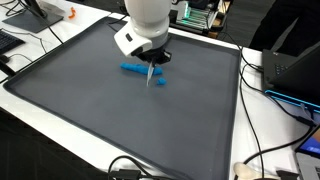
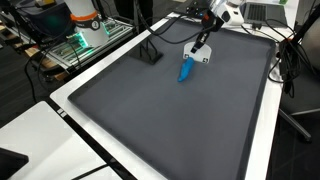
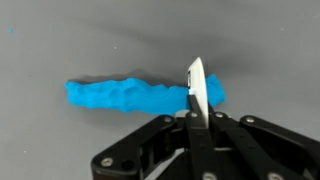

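A blue lumpy strip lies on a dark grey mat; it shows in both exterior views. My gripper is shut on a thin white flat blade-like piece. The blade's tip points down at the strip's end and crosses in front of it in the wrist view. In both exterior views the gripper hangs just above that end, with the white piece reaching down to it. I cannot tell whether the blade touches the strip.
The mat covers most of a white table. Cables and electronics lie along the table's edges. A black stand sits on the mat's far side. An orange object sits near a corner.
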`<state>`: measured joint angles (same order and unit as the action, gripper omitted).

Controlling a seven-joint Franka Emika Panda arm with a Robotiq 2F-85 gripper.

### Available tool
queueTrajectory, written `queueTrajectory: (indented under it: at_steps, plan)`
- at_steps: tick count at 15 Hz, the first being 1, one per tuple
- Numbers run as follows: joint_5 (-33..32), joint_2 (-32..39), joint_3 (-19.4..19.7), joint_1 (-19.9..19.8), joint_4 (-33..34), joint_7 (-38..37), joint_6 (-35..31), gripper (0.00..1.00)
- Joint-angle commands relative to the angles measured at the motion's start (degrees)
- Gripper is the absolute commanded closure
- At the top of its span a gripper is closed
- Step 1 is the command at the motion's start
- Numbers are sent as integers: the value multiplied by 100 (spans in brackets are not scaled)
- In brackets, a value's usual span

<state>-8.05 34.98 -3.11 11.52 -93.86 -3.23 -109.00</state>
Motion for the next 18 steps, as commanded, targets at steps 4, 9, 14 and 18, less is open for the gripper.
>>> queueTrajectory:
  at_steps: [4,9,14,18]
  plan:
    - [-240,-566,32,7,-332,-65,19,99]
    - [-268,-814,16,-17,-431,-49,20,99]
    - [-405,-965,69,-41,-579,-101,16,99]
    - [-460,-961,110,-106,-698,-109,-95,99]
